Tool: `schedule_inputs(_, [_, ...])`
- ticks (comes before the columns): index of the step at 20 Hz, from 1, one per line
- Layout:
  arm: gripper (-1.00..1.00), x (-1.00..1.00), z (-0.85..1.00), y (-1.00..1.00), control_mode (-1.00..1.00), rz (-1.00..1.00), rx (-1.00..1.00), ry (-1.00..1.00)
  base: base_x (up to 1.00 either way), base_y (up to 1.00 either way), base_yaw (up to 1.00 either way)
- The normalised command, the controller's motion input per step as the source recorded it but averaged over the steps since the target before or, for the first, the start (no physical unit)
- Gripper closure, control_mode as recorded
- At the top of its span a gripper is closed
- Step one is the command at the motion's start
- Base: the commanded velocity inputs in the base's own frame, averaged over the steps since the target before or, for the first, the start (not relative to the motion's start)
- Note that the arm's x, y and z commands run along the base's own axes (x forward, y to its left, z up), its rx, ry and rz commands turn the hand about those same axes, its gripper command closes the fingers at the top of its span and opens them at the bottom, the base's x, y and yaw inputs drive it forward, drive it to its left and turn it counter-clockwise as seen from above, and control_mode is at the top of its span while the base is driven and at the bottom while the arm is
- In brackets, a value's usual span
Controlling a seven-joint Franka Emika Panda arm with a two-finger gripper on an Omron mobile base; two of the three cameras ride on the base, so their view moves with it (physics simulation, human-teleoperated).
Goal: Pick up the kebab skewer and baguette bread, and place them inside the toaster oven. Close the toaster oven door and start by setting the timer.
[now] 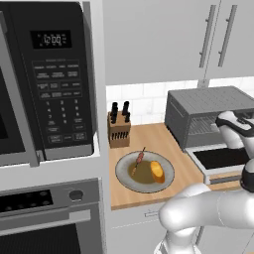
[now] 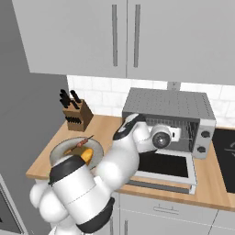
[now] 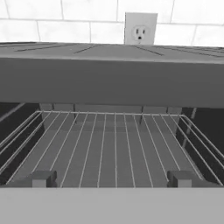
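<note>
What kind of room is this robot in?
It looks like a kitchen. A toaster oven sits open on a wooden counter, beside a knife block and a plate of food, with a microwave built in nearby.

Base views flank arm, sharing toaster oven (image 1: 208, 116) (image 2: 167, 117) — hand view close, facing its wire rack (image 3: 109, 148).

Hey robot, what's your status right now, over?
Jaws open, empty, facing the toaster oven rack. Toaster oven door down. Kebab skewer and baguette bread on the plate. Nothing in the way.
</note>
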Motion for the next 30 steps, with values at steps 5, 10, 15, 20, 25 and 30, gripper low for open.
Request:
schedule_inputs(5, [-1.00, 0.06, -0.50, -0.08, -1.00, 0.02, 0.00, 0.00, 0.00, 0.00, 0.00])
schedule_inputs(10, [-1.00, 0.19, -0.03, 0.00, -1.00, 0.00, 0.00, 0.02, 0.00, 0.00, 0.00])
schedule_inputs(15, [-1.00, 0.28, 0.00, -0.01, -1.00, 0.00, 0.00, 0.06, 0.00, 0.00, 0.00])
schedule_inputs(20, [-1.00, 0.30, 0.00, 0.00, -1.00, 0.00, 0.00, 0.08, 0.00, 0.00, 0.00])
schedule_inputs(25, [-1.00, 0.16, -0.04, 0.00, -1.00, 0.00, 0.00, 0.02, 0.00, 0.00, 0.00])
schedule_inputs(30, [-1.00, 0.03, -0.16, -0.01, -1.00, 0.00, 0.00, 0.00, 0.00, 0.00, 0.00])
